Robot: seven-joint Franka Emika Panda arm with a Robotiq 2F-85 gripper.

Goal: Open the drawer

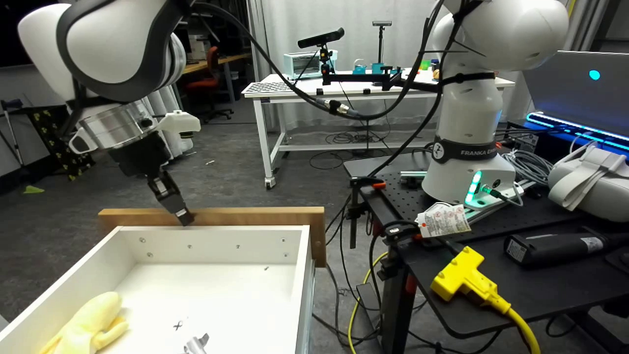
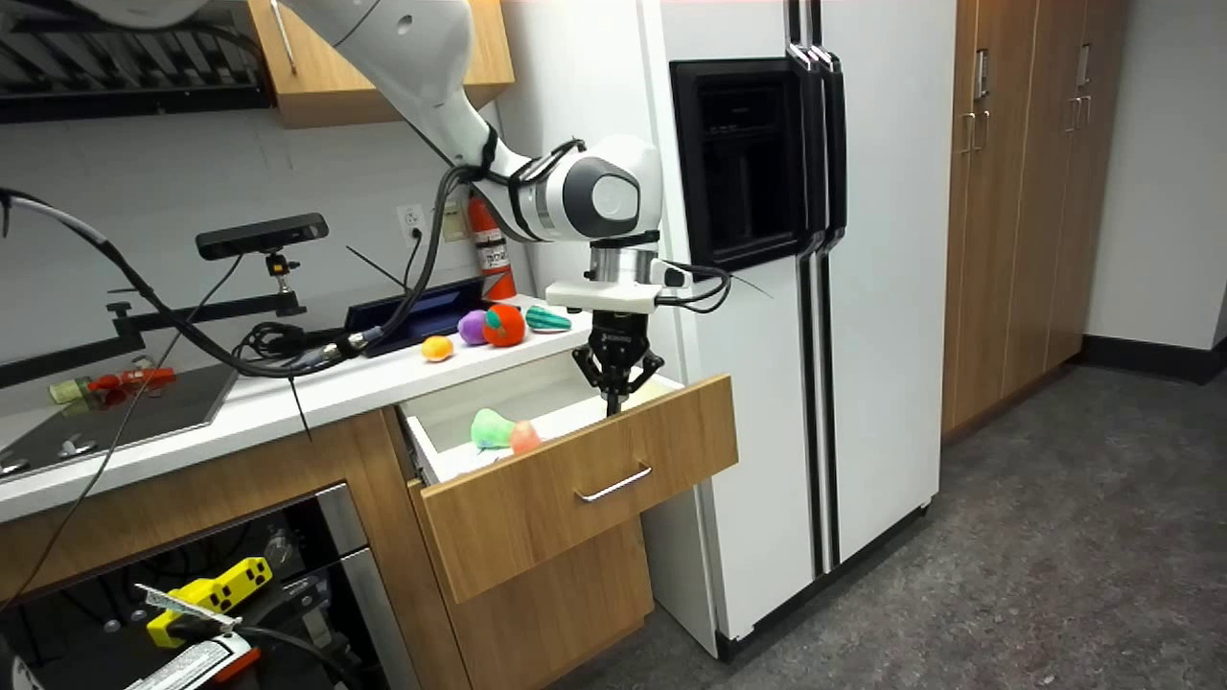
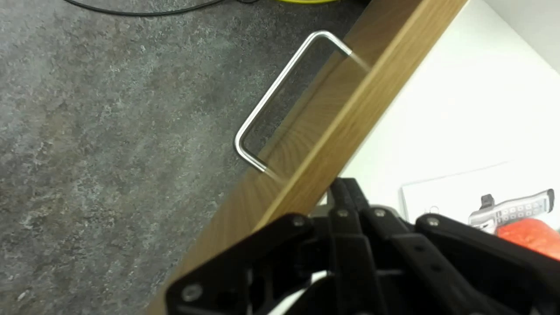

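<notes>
The drawer stands pulled out, with a tan wooden front (image 2: pixel 537 513) and a white interior (image 1: pixel 211 290). Its wooden rim also crosses the wrist view (image 3: pixel 363 109). A silver bar handle (image 3: pixel 275 89) is on the outer face of the front, and it shows in an exterior view (image 2: pixel 613 484). My gripper (image 3: pixel 348 183) is shut, its two fingers together with nothing seen between them. In both exterior views the gripper (image 1: pixel 185 218) points down just inside the drawer front (image 2: pixel 613 407). The fingertips are at the front's inner side; whether they touch it I cannot tell.
A yellow soft toy (image 1: pixel 93 319) and a green toy (image 2: pixel 492 428) lie in the drawer. A grey remote-like thing (image 3: pixel 512 212) and a red thing (image 3: pixel 531 236) show there too. A white counter (image 2: pixel 383 383) with toys is behind. A white refrigerator (image 2: pixel 748 383) stands beside the drawer.
</notes>
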